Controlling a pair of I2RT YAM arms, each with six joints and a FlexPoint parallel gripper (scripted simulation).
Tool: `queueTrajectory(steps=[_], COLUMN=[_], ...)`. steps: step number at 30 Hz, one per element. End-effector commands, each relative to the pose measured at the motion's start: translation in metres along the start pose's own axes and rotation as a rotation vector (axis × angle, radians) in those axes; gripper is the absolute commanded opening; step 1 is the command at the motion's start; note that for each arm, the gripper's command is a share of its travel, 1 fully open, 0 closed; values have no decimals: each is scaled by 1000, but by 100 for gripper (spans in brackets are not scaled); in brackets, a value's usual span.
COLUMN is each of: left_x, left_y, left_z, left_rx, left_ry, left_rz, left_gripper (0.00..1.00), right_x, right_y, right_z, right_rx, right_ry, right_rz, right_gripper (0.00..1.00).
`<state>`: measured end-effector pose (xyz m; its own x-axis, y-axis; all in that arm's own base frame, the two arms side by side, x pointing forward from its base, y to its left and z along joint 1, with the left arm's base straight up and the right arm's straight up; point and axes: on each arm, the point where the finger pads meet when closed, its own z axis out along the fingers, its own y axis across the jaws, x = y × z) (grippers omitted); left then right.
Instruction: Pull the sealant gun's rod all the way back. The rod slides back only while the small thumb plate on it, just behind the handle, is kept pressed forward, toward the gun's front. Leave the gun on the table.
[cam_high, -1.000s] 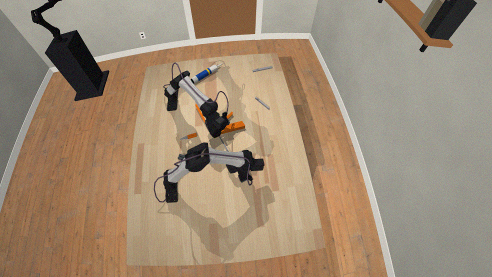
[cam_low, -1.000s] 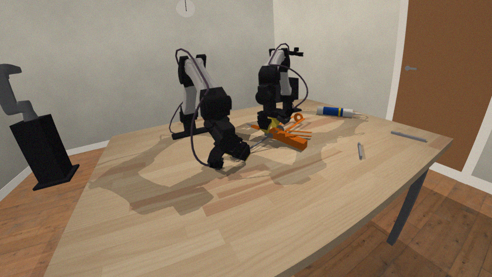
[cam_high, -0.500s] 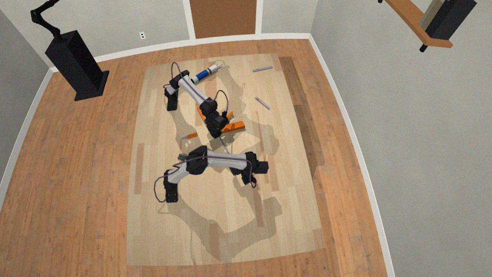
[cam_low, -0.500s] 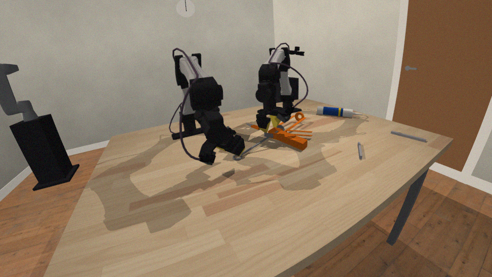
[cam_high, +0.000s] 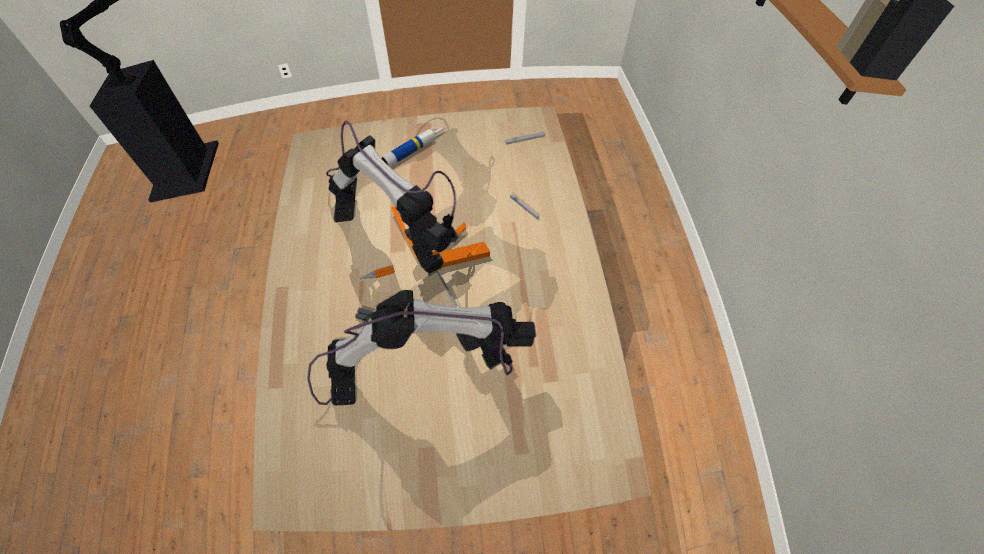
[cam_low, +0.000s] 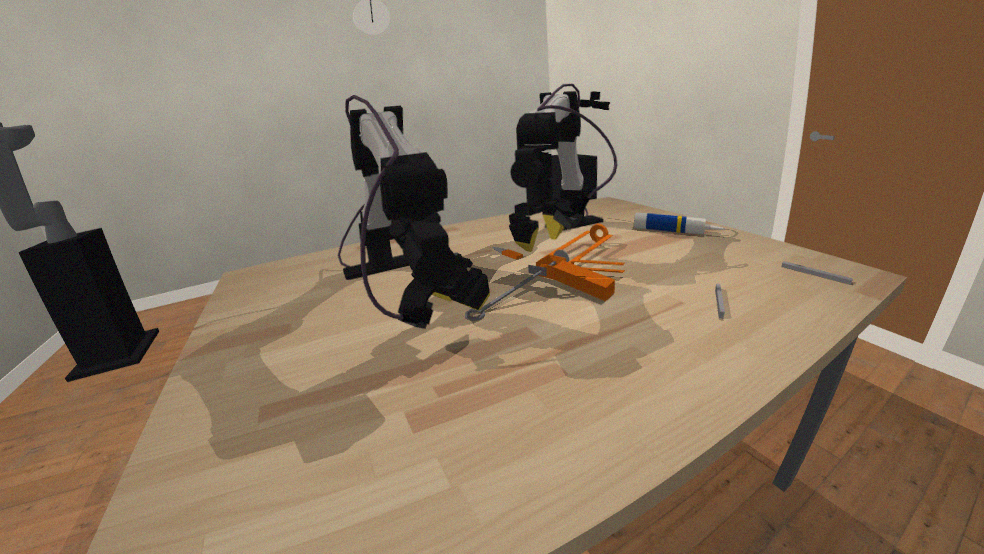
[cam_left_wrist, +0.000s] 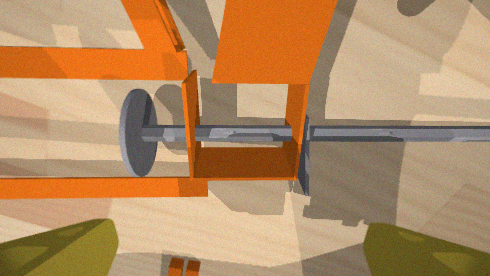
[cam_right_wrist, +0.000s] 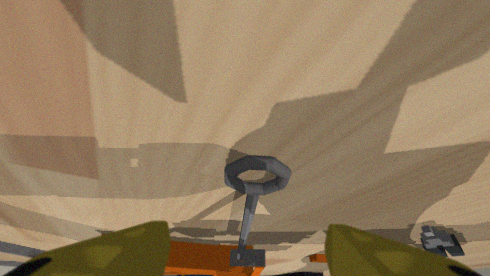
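Observation:
The orange sealant gun (cam_high: 469, 254) (cam_low: 581, 276) (cam_left_wrist: 272, 40) lies on the table. Its grey rod (cam_low: 512, 290) (cam_left_wrist: 400, 134) (cam_right_wrist: 247, 215) extends out behind, ending in a ring (cam_low: 468, 315) (cam_right_wrist: 283, 176). The rod's front disc (cam_left_wrist: 137, 132) stands a short way ahead of the bracket. The thumb plate (cam_left_wrist: 304, 172) (cam_right_wrist: 256, 257) is at the bracket's rear face; whether it is pressed cannot be told. My left gripper (cam_low: 540, 235) (cam_left_wrist: 241, 231) is open and empty above the gun. My right gripper (cam_right_wrist: 247, 233) is open near the ring, holding nothing.
A blue-and-white sealant tube (cam_high: 407, 147) (cam_low: 662, 222) lies beyond the gun. Two grey bars (cam_high: 525, 137) (cam_high: 524, 206) lie off to one side. An orange-handled pointed tool (cam_high: 384, 272) (cam_low: 511, 253) lies on the arm-base side. Both arms stand close together.

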<state>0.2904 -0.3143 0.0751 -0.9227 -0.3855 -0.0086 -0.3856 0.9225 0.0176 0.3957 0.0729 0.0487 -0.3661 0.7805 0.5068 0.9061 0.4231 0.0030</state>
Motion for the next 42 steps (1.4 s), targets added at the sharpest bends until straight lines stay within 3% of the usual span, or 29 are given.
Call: queueTrajectory(steps=[1,11,19,20,42], left_x=[2,3,3,1,3], left_y=[10,9,9,5,8], left_z=[20,21,21,7,11], left_rx=[-72,-72,-72,-33,-46], left_ry=[19,24,24,10,14], left_rz=[4,3,3,3,5], left_gripper=[100,100,100,100,100], right_x=[13,41,41,42,40], right_y=[0,-27,-32,-30,-29], right_z=[-19,-29,-29,-30,-25], right_rx=[-55,-73,-61,-66,-59], right_ry=[-73,-128,-118,-121,-107], right_rz=[-123,-255,-233,-236,-230], right_gripper=[66,66,66,66,66])
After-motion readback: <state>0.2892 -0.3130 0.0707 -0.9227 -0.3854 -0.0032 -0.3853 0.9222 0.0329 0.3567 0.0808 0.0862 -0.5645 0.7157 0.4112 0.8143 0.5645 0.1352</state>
